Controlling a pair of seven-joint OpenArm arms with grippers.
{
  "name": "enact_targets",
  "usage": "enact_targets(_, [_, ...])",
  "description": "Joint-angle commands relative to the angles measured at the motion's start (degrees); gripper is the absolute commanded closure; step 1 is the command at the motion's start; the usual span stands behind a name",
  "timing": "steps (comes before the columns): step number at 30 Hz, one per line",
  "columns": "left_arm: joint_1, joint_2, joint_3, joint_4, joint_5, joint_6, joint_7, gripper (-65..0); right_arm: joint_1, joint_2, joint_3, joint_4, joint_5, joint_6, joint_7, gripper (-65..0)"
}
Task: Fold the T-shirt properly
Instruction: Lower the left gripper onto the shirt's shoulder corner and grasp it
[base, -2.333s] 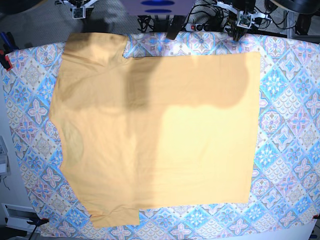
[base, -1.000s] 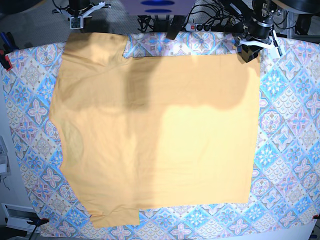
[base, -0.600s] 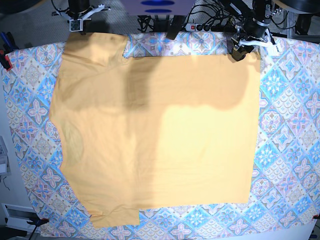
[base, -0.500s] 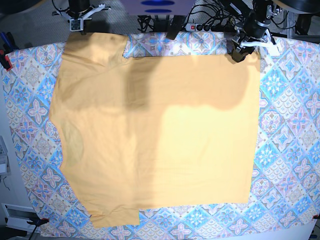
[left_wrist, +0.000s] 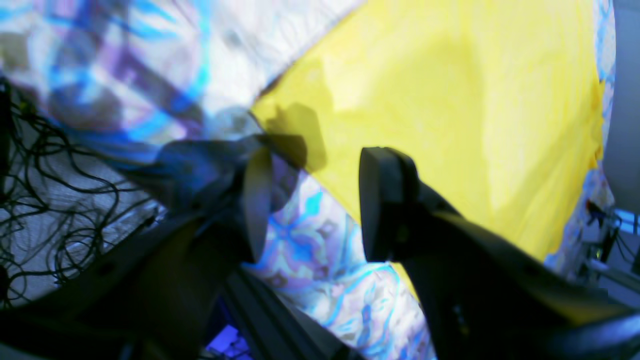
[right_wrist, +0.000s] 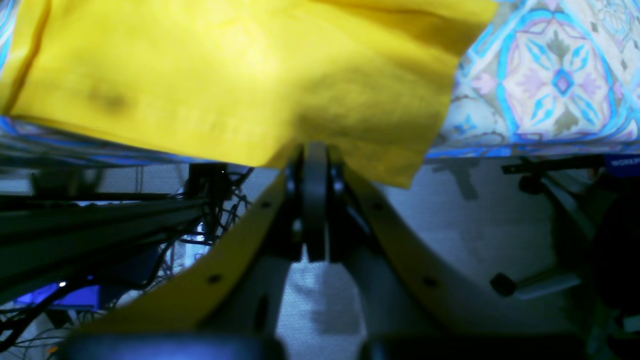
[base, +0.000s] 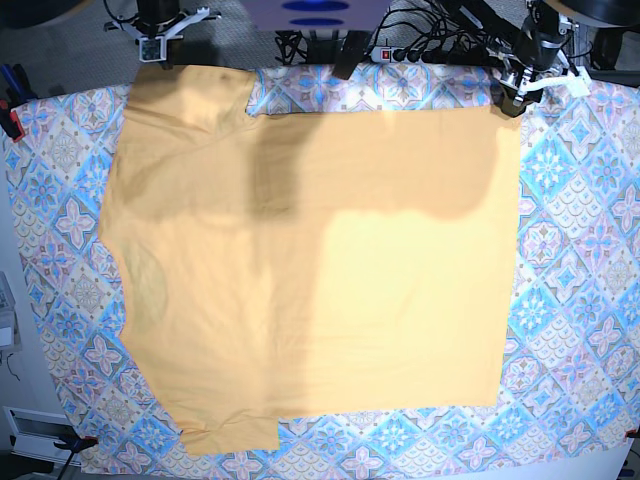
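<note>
The pale yellow-orange T-shirt (base: 320, 270) lies spread flat on the patterned tablecloth (base: 580, 250), neck to the left and hem to the right. My left gripper (base: 508, 100) hangs at the shirt's far right corner. In the left wrist view it (left_wrist: 320, 200) is open, with the shirt's edge between its fingers and the shirt corner (left_wrist: 270, 115) just beyond the tips. My right gripper (base: 155, 55) is at the far left sleeve. The right wrist view shows it (right_wrist: 315, 155) shut, tips against the hanging edge of the shirt (right_wrist: 225, 75). I cannot tell whether cloth is pinched.
Behind the table's far edge are a power strip and tangled cables (base: 400, 48). Red clamps (base: 12, 125) hold the tablecloth at the left edge. A wide band of tablecloth (right_wrist: 550, 85) shows to the right of the shirt and along the front.
My left gripper has opened wider and shifted from just inside the shirt's far right corner out to that corner's edge. The right arm and the shirt have not moved.
</note>
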Motion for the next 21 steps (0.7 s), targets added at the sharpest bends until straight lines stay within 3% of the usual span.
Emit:
enact_targets(1, [0.7,-0.3,-0.6,0.1,-0.4,-0.8,-0.4,-28.2,-0.8,0.1,0.1,0.6,-0.1,-0.1,1.1,0.0])
enact_targets(5, [0.6,1.8,-1.8,-0.9,-0.4,-0.8,-0.3,-28.2,-0.8,0.1,0.2,0.6,-0.1,-0.1,1.1,0.0])
enact_targets(21, [-4.5,1.9,-1.9,-5.7,-0.4,-0.8,1.0,-28.2,-0.8,0.1,0.1,0.6,-0.1,-0.1,1.1,0.0])
